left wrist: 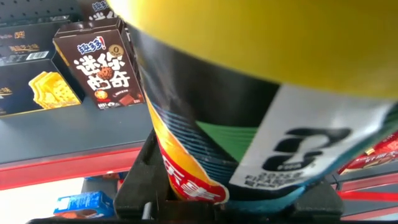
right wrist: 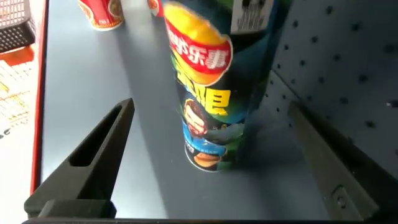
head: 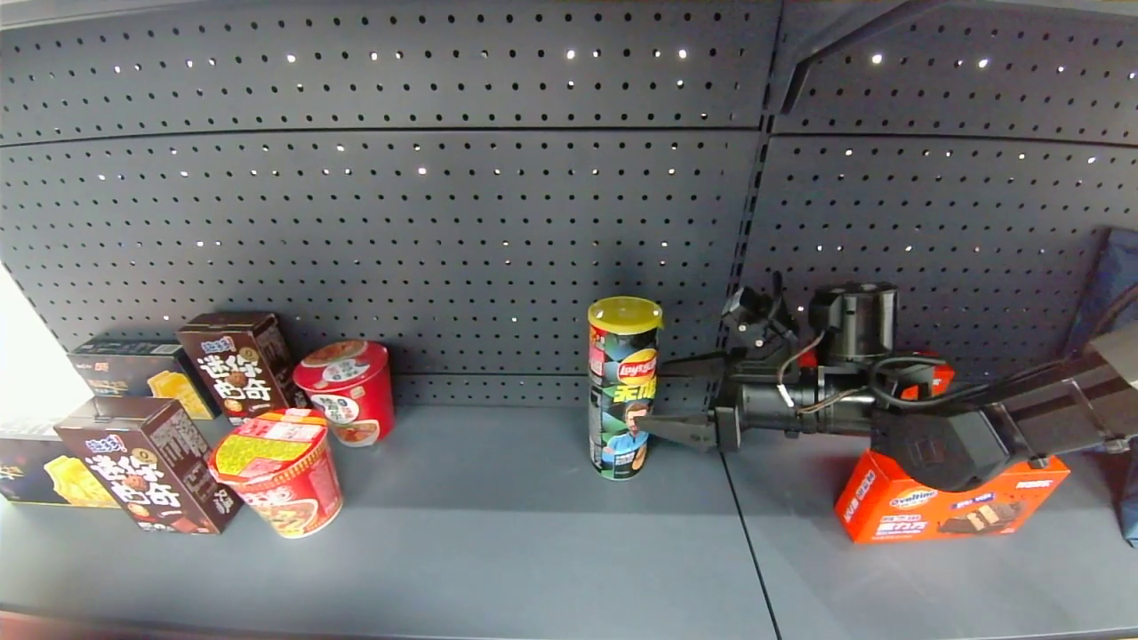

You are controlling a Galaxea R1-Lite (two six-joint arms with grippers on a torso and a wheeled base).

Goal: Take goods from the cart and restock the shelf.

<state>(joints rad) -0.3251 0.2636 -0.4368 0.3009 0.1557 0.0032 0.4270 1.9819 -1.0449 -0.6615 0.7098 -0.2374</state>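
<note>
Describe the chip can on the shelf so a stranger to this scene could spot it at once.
Look at the grey shelf backed by dark pegboard. Near its middle, the chip can stands upright inside the open right gripper. It is the only tall tube with a yellow lid; its neighbours are squat red noodle cups and boxes.

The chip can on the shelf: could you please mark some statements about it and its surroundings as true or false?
The chip can stands upright on the shelf. True.
The right gripper has its jaws shut on it. False: the jaws are open, with gaps on both sides of the can.
The orange box lies left of the can. False: it lies to the can's right.
Two red noodle cups stand left of the can. True.
The left gripper holds a second chip can. True.
</note>
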